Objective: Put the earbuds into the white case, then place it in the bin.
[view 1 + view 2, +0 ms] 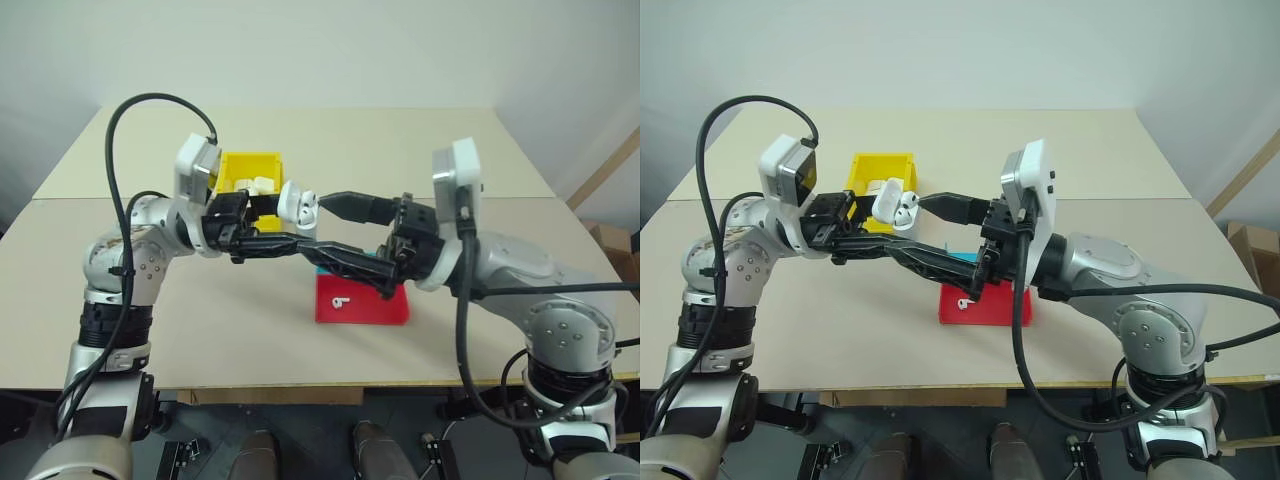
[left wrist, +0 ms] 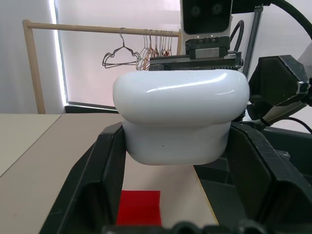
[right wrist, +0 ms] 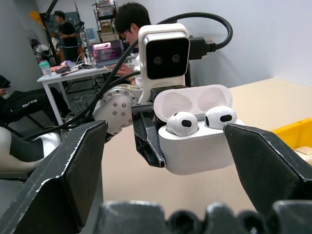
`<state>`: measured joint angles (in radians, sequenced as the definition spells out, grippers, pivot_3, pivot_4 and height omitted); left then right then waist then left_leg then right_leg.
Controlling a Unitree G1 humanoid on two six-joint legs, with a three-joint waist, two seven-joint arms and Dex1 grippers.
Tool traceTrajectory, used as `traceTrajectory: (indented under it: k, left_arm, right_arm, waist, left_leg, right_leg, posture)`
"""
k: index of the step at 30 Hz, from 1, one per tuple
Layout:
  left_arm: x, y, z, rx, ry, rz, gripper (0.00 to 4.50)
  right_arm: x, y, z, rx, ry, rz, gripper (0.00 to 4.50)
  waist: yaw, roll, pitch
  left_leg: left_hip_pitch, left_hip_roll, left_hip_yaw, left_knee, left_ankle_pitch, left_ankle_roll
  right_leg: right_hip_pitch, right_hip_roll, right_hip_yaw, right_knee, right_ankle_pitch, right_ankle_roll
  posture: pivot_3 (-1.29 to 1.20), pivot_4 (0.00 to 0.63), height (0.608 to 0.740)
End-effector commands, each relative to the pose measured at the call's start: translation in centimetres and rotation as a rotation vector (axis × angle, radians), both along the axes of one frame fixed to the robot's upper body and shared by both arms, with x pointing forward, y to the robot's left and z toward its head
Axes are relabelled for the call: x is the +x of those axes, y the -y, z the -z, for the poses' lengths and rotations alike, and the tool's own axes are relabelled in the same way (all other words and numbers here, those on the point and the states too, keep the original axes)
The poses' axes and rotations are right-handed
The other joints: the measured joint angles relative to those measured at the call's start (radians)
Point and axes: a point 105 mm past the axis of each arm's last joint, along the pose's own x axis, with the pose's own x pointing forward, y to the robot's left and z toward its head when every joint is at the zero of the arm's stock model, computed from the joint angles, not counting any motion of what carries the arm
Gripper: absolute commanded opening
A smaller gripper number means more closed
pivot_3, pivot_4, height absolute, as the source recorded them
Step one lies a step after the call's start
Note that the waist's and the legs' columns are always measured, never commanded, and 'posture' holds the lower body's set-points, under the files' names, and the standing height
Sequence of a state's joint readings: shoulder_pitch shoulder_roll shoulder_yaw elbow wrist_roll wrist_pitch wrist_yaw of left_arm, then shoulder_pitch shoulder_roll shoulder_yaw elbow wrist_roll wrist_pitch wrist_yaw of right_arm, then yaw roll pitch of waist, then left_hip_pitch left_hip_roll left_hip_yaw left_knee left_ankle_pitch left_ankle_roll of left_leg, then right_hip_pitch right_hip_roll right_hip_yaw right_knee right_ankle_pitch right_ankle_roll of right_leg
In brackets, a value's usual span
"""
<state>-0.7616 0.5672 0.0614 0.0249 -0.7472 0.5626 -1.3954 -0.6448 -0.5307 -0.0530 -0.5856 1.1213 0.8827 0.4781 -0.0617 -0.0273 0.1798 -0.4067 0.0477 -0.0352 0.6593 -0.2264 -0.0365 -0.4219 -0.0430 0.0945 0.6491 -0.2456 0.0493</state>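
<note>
Sitting in left gripper [image 2: 175,214]: white case [image 2: 180,117]

arms: silver-grey metal shells with rounded joint housings and small dark screws
left gripper [image 1: 262,245]: two black plastic fingers, long and angular
right gripper [image 1: 335,232]: two black fingers, tapered to points
wrist cameras: white rectangular housings with dark faces, each bearing two round lenses
cables: thick black leads looping from each wrist camera down along the arm
</note>
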Motion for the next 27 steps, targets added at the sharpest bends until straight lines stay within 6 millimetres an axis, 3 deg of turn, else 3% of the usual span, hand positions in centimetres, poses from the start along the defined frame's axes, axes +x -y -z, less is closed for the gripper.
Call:
traceTrajectory:
  k: [1,4,7,12,18,23,27]
  left_arm:
    - [-0.3,-0.1,-1.2,-0.022,0.064,0.014,2.77]
    - [-0.3,-0.1,-1.1,-0.018,0.062,0.019,2.77]
    - [-0.5,-0.1,-1.0,-0.006,0.06,0.036,2.77]
    - [-0.9,0.0,-0.9,0.007,0.063,0.063,2.77]
    - [-1.4,1.1,-0.4,0.022,0.059,0.069,2.77]
    - [-1.6,2.6,-0.6,0.017,0.062,0.014,2.77]
    - [-1.9,3.5,-0.5,0.017,0.065,-0.005,2.77]
  right_arm:
    - [-0.1,1.5,-1.4,0.0,0.049,0.02,4.48]
    - [0.0,2.5,-1.7,-0.028,0.06,0.024,4.48]
    - [0.1,3.5,-2.0,-0.086,0.085,-0.007,3.92]
    - [2.3,4.9,-2.5,-0.195,0.136,-0.031,2.21]
    - [4.7,4.6,-3.7,-0.271,0.221,-0.115,0.17]
    - [6.5,3.2,-5.0,-0.301,0.296,-0.145,0.03]
    - [6.6,1.7,-5.7,-0.326,0.353,-0.21,0.03]
  waist:
    - [0.001,0.0,0.0]
    - [0.003,0.0,0.0]
    - [0.003,0.0,0.0]
    - [0.002,0.0,0.0]
    - [0.0,0.0,0.0]
    - [0.001,0.0,0.0]
    - [0.002,0.0,0.0]
  left_leg:
    - [0.0,0.0,0.0,0.0,0.0,0.0]
    - [0.0,0.0,0.0,0.0,0.0,0.0]
    - [0.0,0.0,0.0,0.0,0.0,0.0]
    - [0.001,0.0,0.001,0.0,0.0,0.0]
    - [0.0,0.0,0.001,0.0,0.0,0.0]
    - [0.0,0.0,0.001,0.0,0.0,0.001]
    - [0.0,0.0,0.001,0.0,0.0,0.001]
  right_leg:
    - [0.0,0.0,0.0,0.0,0.0,0.0]
    - [0.0,0.0,0.0,0.0,0.0,0.0]
    - [0.0,0.0,0.0,0.0,0.0,0.0]
    - [0.001,0.0,0.0,-0.001,0.0,0.0]
    - [0.0,0.0,0.001,-0.001,0.0,0.0]
    - [0.0,0.0,0.001,-0.001,0.0,0.0]
    - [0.0,0.0,0.001,-0.001,0.0,0.0]
  posture:
    - [0.0,0.15,0.74]
    - [0.0,0.15,0.74]
    - [0.0,0.15,0.74]
    - [0.0,0.15,0.74]
    - [0.0,0.15,0.74]
    - [0.0,0.15,0.74]
    - [0.0,0.15,0.74]
